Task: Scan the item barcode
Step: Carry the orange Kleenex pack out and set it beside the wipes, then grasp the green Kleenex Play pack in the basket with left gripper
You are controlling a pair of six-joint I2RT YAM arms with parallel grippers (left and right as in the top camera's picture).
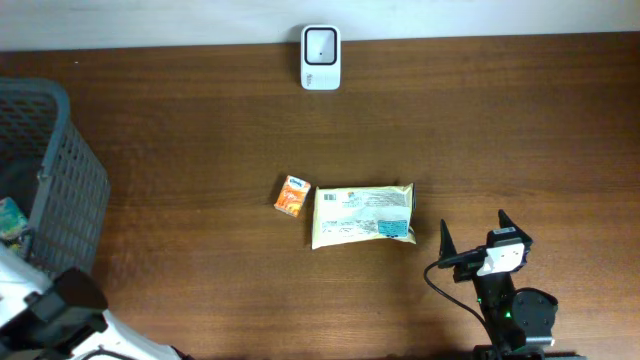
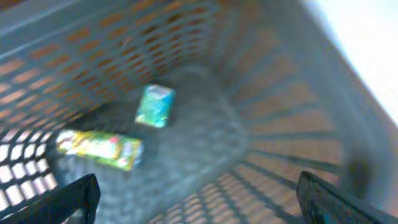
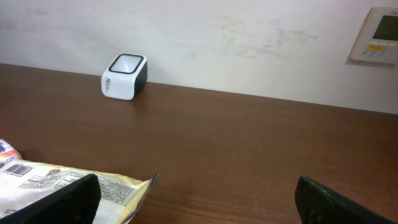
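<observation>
Yellow packet [image 1: 362, 214] lies flat, so the spread, empty right end effector [image 1: 472, 222] should pinch its near edge, leaving the barcode [image 3: 15, 169] clear for the scanner [image 1: 320, 57].

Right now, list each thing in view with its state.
scanner: upright at the far edge of the table.
yellow packet: flat, printed label up.
orange box: flat, just left of the yellow packet.
basket: holds a green item and a yellow-green item.
left gripper: open, empty, over the basket.
right gripper: open, empty.
</observation>
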